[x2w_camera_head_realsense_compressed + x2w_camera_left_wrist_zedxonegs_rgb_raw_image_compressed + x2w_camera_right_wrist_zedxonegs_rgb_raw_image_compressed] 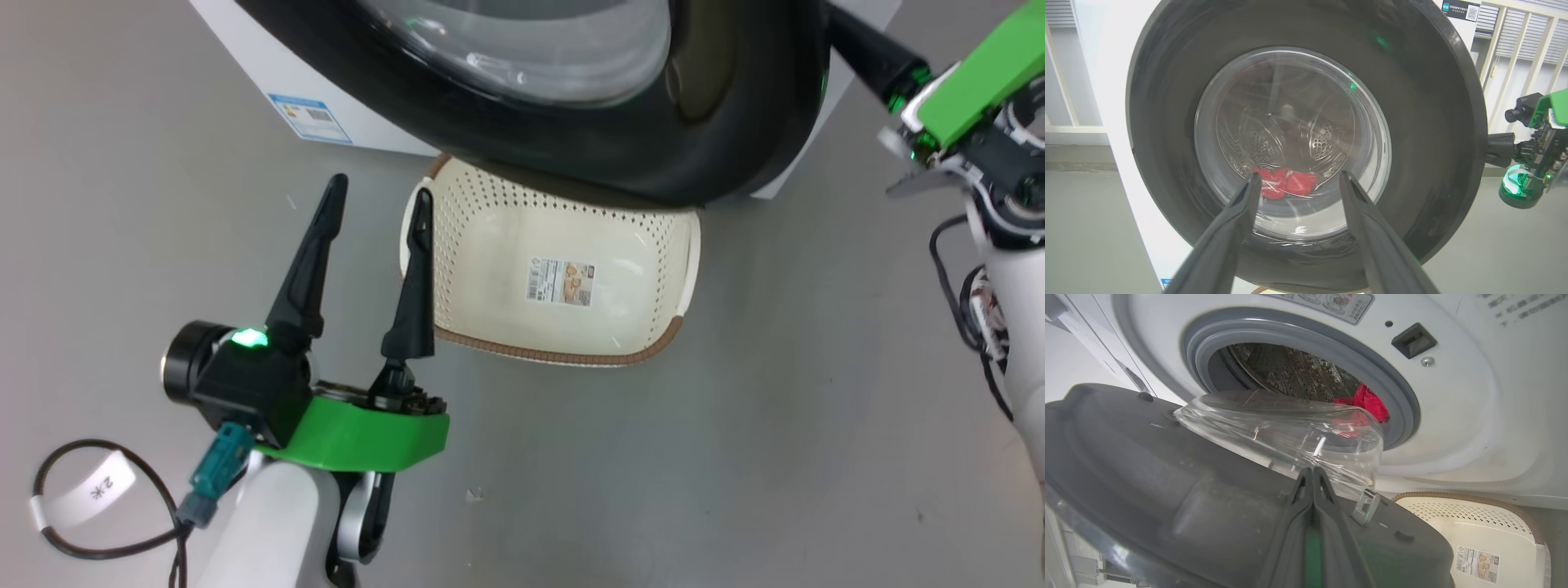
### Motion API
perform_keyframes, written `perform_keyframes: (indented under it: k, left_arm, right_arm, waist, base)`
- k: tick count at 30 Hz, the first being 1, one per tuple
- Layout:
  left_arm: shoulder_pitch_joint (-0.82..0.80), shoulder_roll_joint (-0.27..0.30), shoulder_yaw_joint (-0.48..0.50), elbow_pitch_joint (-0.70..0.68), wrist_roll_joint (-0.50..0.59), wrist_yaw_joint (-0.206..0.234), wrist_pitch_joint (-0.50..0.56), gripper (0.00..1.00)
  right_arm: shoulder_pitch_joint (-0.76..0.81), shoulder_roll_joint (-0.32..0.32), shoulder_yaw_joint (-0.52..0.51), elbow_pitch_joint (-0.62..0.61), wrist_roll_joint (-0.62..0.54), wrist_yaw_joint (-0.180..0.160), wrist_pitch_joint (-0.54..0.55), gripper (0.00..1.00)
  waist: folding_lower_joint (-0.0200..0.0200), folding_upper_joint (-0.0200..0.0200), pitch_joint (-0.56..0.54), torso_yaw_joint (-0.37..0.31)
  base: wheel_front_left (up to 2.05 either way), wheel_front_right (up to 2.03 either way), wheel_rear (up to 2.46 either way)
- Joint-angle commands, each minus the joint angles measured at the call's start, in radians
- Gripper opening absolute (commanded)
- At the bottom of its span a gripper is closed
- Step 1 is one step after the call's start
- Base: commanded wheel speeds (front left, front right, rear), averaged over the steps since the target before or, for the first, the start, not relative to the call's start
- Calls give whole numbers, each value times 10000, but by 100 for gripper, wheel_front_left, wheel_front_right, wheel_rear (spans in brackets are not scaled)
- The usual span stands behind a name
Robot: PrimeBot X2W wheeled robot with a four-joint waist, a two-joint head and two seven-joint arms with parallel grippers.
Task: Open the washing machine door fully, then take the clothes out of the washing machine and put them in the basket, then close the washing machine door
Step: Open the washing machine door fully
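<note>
the washing machine door (1433, 122) was glossy black plastic, catching green glints at upper right, with clear smooth glass (1290, 102) bulging at centre. in the right wrist view's lower left its inner face looked matt grey. the drum (1290, 371) was shiny perforated steel, the ring (1298, 335) dull grey rubber, the clothes (1290, 183) soft red cloth. the basket (490, 269) was smooth cream plastic, with a brown woven-look rim (555, 356) and a paper sticker (561, 282).

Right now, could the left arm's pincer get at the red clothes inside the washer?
Probably not. The left pincer is open, but the washing machine door, only partly open, stands between it and the clothes, seen through its glass. The door likely needs swinging wider first.
</note>
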Motion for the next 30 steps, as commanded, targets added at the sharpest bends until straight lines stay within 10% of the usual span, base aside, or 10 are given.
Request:
perform_keyframes:
  k: [1,30]
  left_arm:
    - [155,181,362,-245,-60,65,-49,100]
    - [866,181,565,-327,-251,150,-49,100]
  right_arm:
    - [161,350,239,-426,86,79,146,0]
    - [3124,1168,-317,-2771,-672,79,1467,0]
  waist:
    - [0,0,-200,132]
    - [0,0,-1459,893]
  base:
    - [0,0,0]
    - [0,0,0]
